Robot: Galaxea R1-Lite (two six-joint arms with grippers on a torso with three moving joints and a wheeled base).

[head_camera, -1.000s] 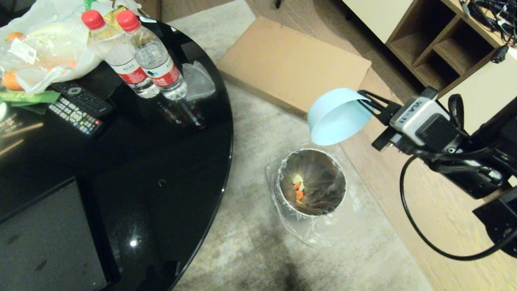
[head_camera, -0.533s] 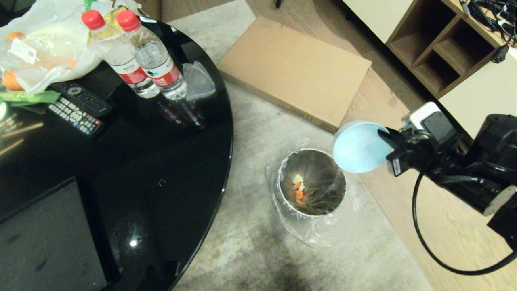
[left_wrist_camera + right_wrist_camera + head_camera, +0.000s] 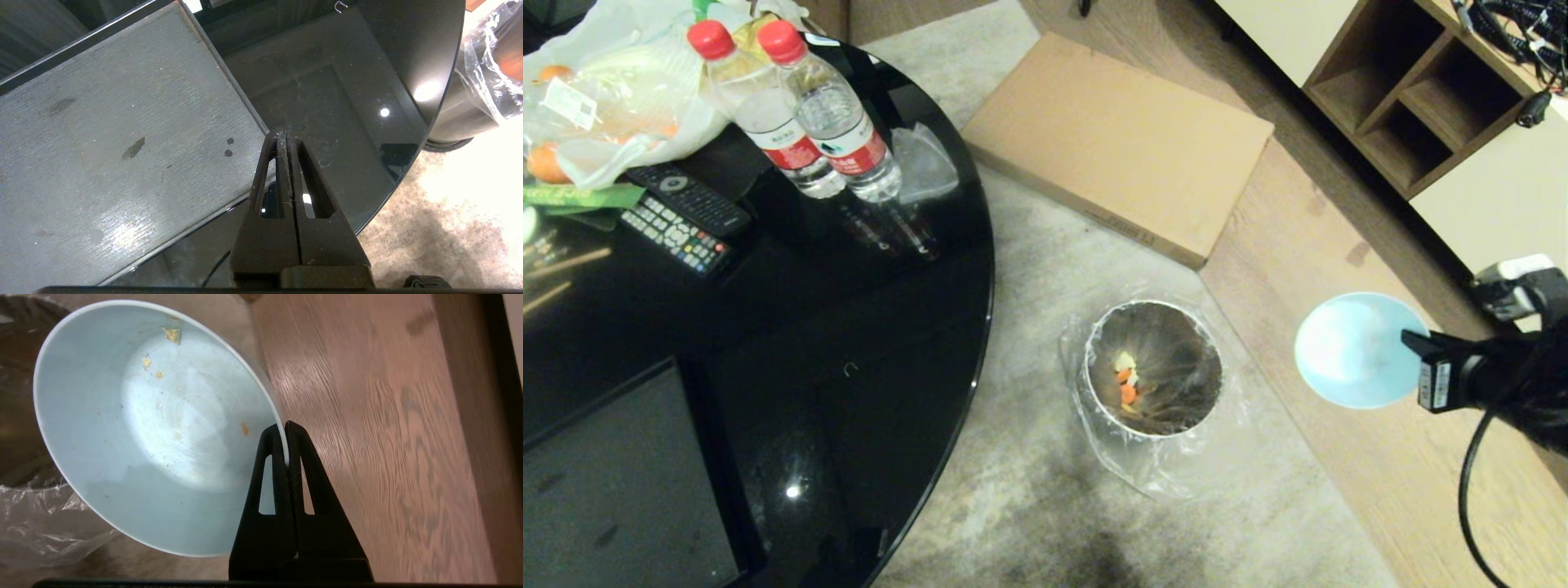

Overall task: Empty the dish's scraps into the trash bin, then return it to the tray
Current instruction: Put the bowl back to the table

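The dish is held over the wood floor, well to the right of the bin, its mouth turned up and level again, a sign that tipping is judged done. Its rim is pinched by the right hand, whose fingers are clamped on the thin wall; a rim grip leaves the bowl free to be turned. Only a few crumbs are seen stuck inside. The scraps lie at the bottom of the bin, within its clear liner. The right arm is stretched low from the right of the bin, with the hand roughly level. The left hand is parked, fingers pressed together on nothing, over the worktop edge beside the tray, left of the bin. The tray is bare, and the dish is not yet returned to it.
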